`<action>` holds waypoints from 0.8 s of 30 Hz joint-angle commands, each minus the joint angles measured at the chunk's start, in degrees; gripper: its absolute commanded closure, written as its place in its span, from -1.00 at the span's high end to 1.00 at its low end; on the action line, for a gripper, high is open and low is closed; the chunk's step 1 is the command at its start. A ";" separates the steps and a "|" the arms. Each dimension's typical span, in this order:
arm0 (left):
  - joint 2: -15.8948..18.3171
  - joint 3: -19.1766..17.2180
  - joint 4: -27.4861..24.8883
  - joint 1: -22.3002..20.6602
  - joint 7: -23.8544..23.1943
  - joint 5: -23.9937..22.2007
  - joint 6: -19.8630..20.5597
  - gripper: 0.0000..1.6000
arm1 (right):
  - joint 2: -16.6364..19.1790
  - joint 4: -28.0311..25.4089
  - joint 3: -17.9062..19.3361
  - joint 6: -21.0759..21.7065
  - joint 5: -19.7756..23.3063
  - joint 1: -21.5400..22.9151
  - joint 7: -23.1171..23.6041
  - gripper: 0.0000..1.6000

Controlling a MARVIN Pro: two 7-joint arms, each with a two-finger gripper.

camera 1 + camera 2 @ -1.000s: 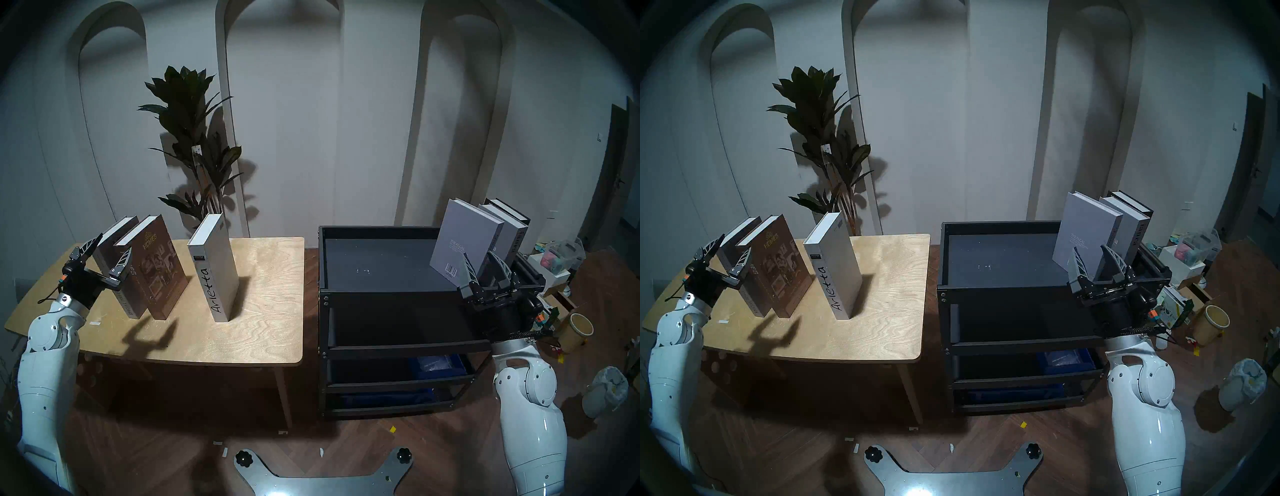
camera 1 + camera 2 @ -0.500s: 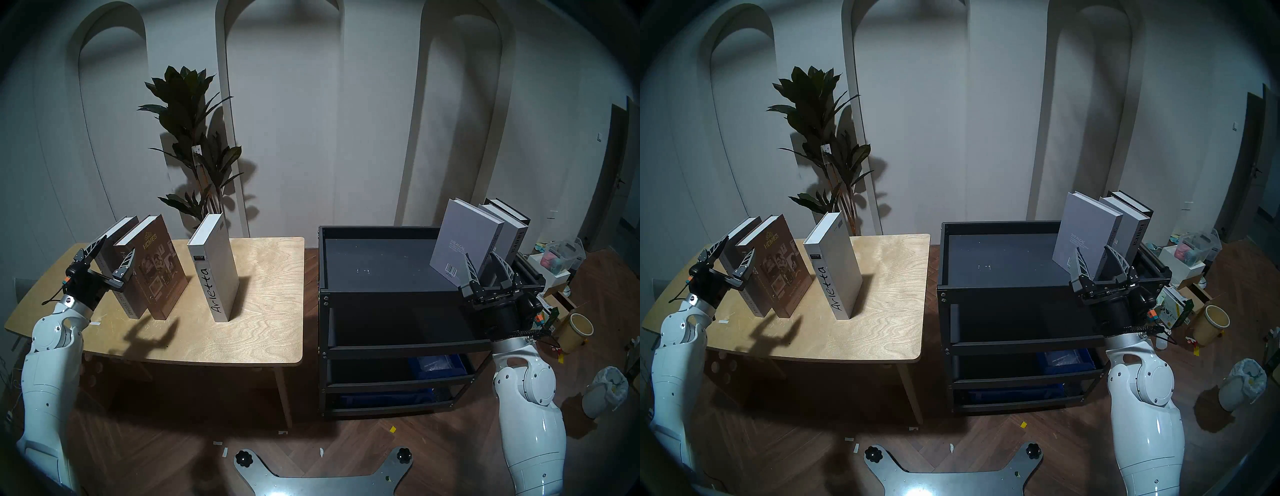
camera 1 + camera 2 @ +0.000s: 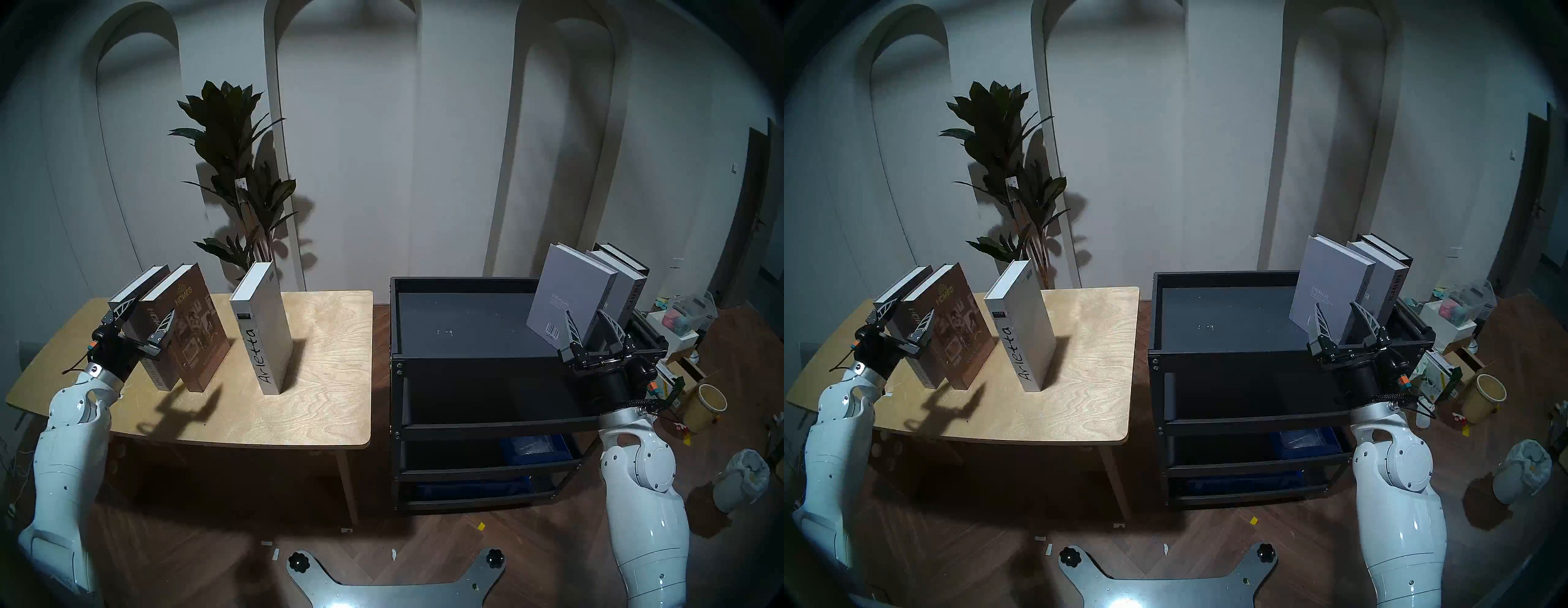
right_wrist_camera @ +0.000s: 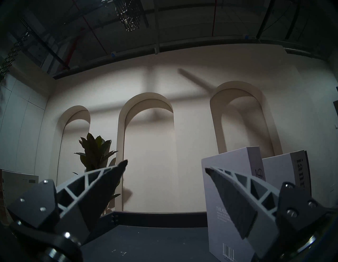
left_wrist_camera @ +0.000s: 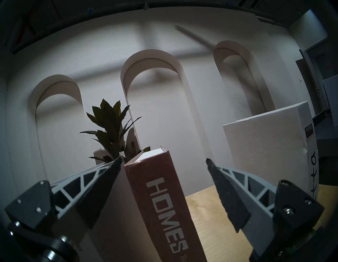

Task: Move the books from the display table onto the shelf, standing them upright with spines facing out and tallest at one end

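— What is done?
— Three books [image 3: 568, 293] are stood on the shelf [image 3: 462, 322], beside the released right fingers [image 3: 573, 327].
— And left?
— Three are left on the bench [image 3: 322, 382]; "HOMES" [image 5: 164, 206] is framed between the released left fingers [image 5: 102, 184], ungrasped.

The brown book [image 5: 161, 201] standing between the spread fingers of the left gripper [image 5: 163, 161] carries "HOMES" in pale block letters down its spine, with smaller print below that starts "The" and runs out of view; its front cover [image 3: 195, 322] shows "HOMES" in gold. The grey book [image 3: 159, 373] beside it has a spine line too small to read. To that gripper's right, the white book [image 3: 265, 339] bears handwritten "Arletta" on its spine. Just behind the right gripper [image 4: 165, 165], the grey book [image 4: 225, 210] reads "THE ALG…" on its cover, above a barcode [image 4: 228, 252]; the next spine [image 4: 300, 170] reads "ianr…".
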 commanded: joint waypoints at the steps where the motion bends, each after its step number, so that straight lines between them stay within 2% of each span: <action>1: 0.74 0.89 2.68 -5.28 -0.13 -0.09 -0.47 1.00 | 0.36 0.84 -0.65 -0.27 -0.82 3.13 -0.48 1.00; 9: -0.68 2.96 4.65 -7.18 -3.12 -3.12 1.32 1.00 | 0.21 1.94 -1.80 -0.67 -1.99 4.31 -1.24 1.00; 11: -0.95 3.29 4.50 -7.28 -4.07 -4.36 2.70 0.65 | 0.17 2.08 -1.99 -0.78 -2.16 4.48 -1.39 1.00; 12: -1.00 3.50 4.52 -7.32 -4.52 -4.70 3.14 0.28 | 0.15 2.15 -2.07 -0.83 -2.24 4.56 -1.46 1.00; 14: -1.57 3.33 4.33 -7.18 -5.64 -6.56 4.67 -0.35 | 0.13 2.34 -2.25 -0.96 -2.42 4.72 -1.60 1.00; 15: -1.72 3.17 3.81 -6.77 -6.35 -7.45 5.37 -0.56 | 0.12 2.38 -2.34 -0.99 -2.48 4.75 -1.66 1.00; 16: -1.77 3.09 3.23 -6.32 -6.71 -7.91 5.90 -1.00 | 0.10 2.39 -2.42 -1.04 -2.55 4.76 -1.70 1.00; 19: -2.22 2.69 1.46 -5.01 -7.35 -9.55 8.01 -1.00 | 0.01 2.32 -2.72 -1.22 -2.69 4.69 -1.78 1.00; 24: -2.36 0.59 -3.27 -2.45 -6.57 -10.74 9.22 -1.00 | -0.06 2.36 -3.21 -1.51 -2.96 4.44 -1.92 1.00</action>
